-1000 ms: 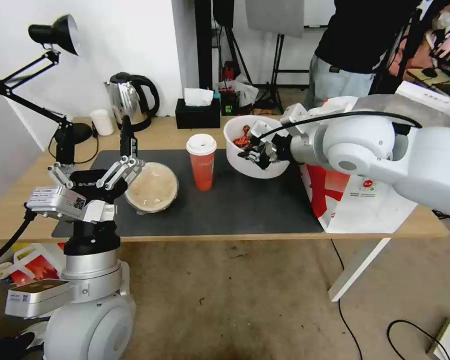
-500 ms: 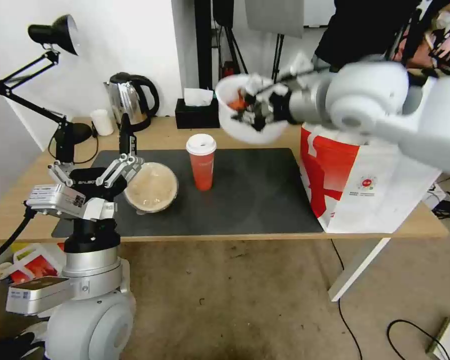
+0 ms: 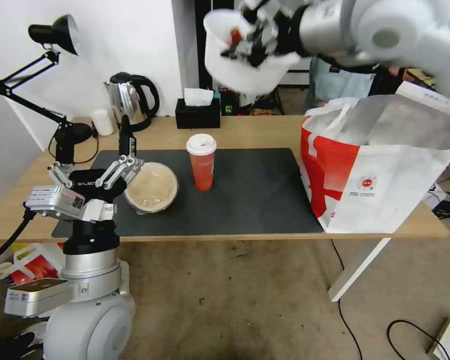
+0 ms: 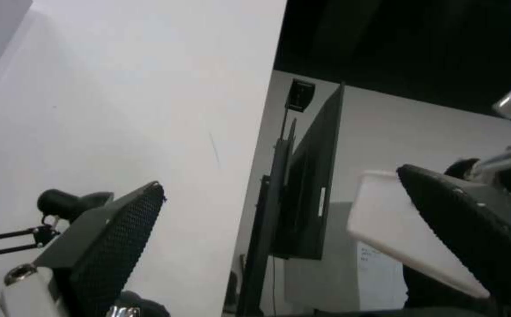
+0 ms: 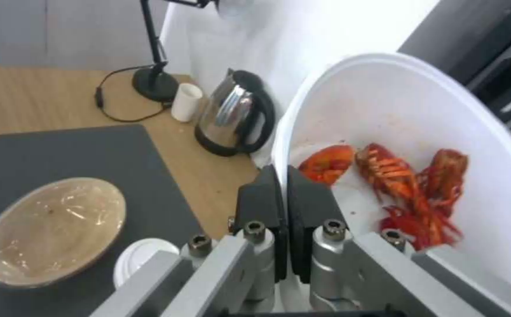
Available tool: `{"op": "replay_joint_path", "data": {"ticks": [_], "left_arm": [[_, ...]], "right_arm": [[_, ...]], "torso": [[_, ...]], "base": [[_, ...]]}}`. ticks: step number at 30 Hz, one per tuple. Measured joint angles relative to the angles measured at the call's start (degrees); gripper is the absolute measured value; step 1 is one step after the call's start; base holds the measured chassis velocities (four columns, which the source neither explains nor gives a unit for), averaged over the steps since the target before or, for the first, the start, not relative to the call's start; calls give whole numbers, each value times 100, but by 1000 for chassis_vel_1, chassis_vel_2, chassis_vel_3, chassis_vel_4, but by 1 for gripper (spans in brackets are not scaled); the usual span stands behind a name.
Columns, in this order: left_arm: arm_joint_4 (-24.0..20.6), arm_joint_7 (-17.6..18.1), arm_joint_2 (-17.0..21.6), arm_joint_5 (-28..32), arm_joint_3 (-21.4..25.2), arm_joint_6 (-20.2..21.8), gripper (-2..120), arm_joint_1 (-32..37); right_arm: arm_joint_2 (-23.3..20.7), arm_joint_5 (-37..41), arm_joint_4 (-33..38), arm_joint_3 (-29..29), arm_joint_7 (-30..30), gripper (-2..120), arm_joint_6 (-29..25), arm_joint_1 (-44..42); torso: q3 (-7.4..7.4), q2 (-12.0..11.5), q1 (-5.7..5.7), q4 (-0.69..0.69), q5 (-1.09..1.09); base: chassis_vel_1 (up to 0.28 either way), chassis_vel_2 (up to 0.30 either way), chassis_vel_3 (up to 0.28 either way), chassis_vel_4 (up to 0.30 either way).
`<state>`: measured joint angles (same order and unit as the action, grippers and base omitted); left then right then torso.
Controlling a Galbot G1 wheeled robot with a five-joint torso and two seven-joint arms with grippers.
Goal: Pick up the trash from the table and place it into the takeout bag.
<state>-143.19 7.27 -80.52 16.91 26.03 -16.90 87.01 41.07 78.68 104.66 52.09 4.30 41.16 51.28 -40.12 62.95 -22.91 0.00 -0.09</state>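
High above the table (image 3: 265,131) | my right gripper (image 5: 283,189) pinches the white bowl (image 5: 443,132) rim | takeout bag (image 3: 370,185) below | left gripper (image 4: 284,229) spread, empty.

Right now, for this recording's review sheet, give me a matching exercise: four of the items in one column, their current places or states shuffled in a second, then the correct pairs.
Column 1
1. white bowl of crayfish shells
2. red paper cup
3. beige lidded bowl
4. takeout bag

Column 2
A. standing open at the table's right end
B. sitting flat on the dark mat beside the left gripper
C. upright mid-mat, white lid on
D. held high above the table, rim pinched by the right gripper

Pairs: 1-D, 2-C, 3-B, 4-A
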Motion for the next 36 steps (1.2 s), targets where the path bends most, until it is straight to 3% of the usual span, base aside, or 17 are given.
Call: {"op": "replay_joint_path", "data": {"ticks": [12, 24, 36], "left_arm": [[-3, -1, 61, 32, -6, -3, 100, 18], [-5, -2, 142, 77, -51, -7, 100, -54], [-6, -6, 140, 77, -104, -9, 100, -53]], "right_arm": [[-515, 47, 14, 629, 204, 0, 8, 592], [-1401, -91, 252, 1070, 387, 0, 13, 853], [-1777, -508, 232, 1409, 638, 0, 15, 983]], "torso": [[0, 0, 0, 0, 2], [0, 0, 0, 0, 2], [0, 0, 0, 0, 0]], "base": [[0, 0, 0, 0], [0, 0, 0, 0], [0, 0, 0, 0]]}}
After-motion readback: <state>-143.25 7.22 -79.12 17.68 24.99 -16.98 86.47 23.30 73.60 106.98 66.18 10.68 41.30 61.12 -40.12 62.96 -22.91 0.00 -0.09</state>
